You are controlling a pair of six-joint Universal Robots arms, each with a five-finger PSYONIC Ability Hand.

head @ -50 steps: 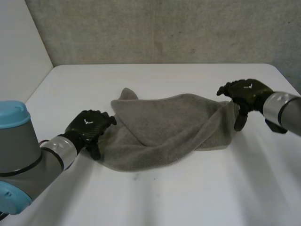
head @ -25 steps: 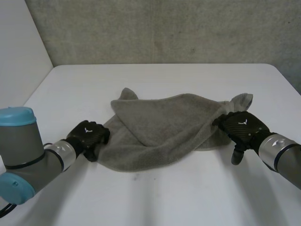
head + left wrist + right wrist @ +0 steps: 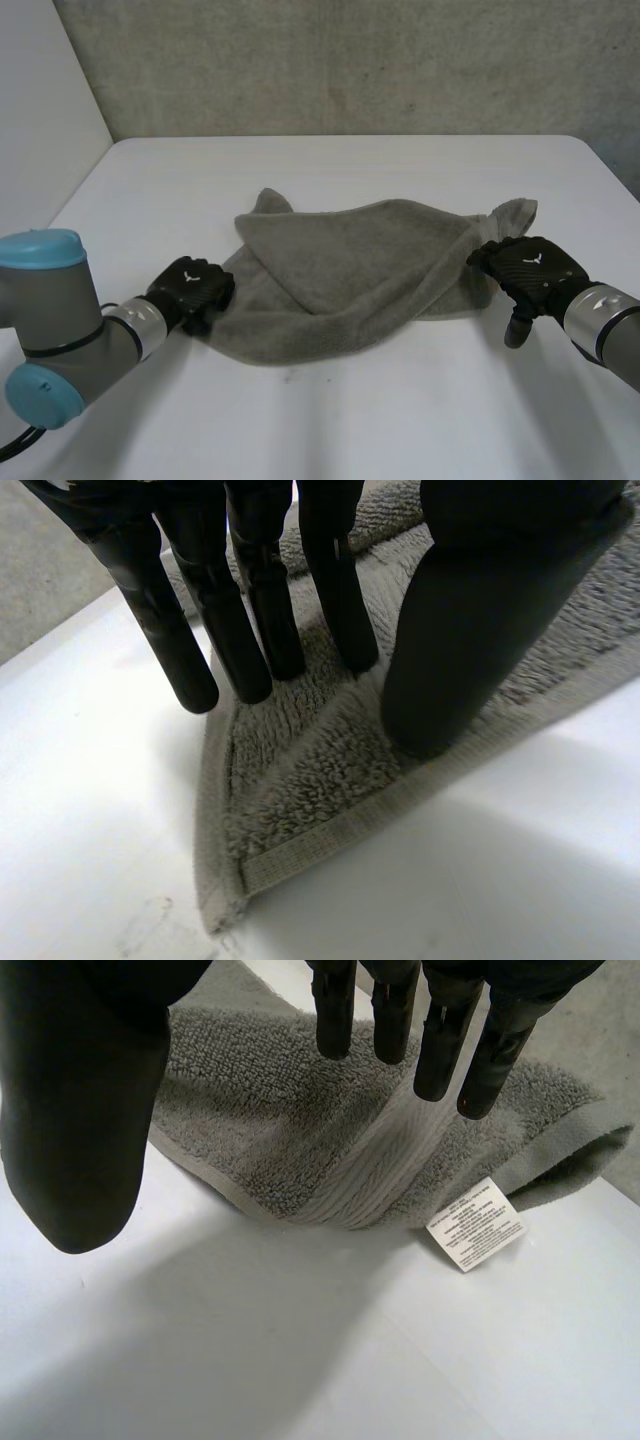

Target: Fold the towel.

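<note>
White table (image 3: 330, 420), grey towel (image 3: 350, 265) lying dead centre, bunched and layered, not flat. One loose corner (image 3: 515, 212) sticks up at the towel's 2 o'clock, another peak at 11.

Left hand (image 3: 190, 288) is at the towel's 8 o'clock corner. Fingers (image 3: 250, 630) are straight with tips down on the pile, and the thumb (image 3: 460, 650) is planted just inside the hem (image 3: 400, 800). It presses rather than pinches, with cloth lying slack between thumb and fingers.

Right hand (image 3: 530, 270) is at the 3 o'clock end, spread wide and holding nothing. Its fingertips (image 3: 440, 1040) hang over the woven band (image 3: 400, 1160); its thumb sits over bare table, off the cloth. The care label (image 3: 476, 1223) pokes out from under the edge there.

Risks, as I read it:
- Neither hand has a grip. Lift now and the towel stays put or slides.
- The right thumb starts off the cloth, so closing may scrape the table and miss the hem, or catch just the label.
- One side gripping before the other drags the whole towel sideways.
- Folding over the present bunching locks in skewed edges, and that 2 o'clock corner ends up poking out.
</note>
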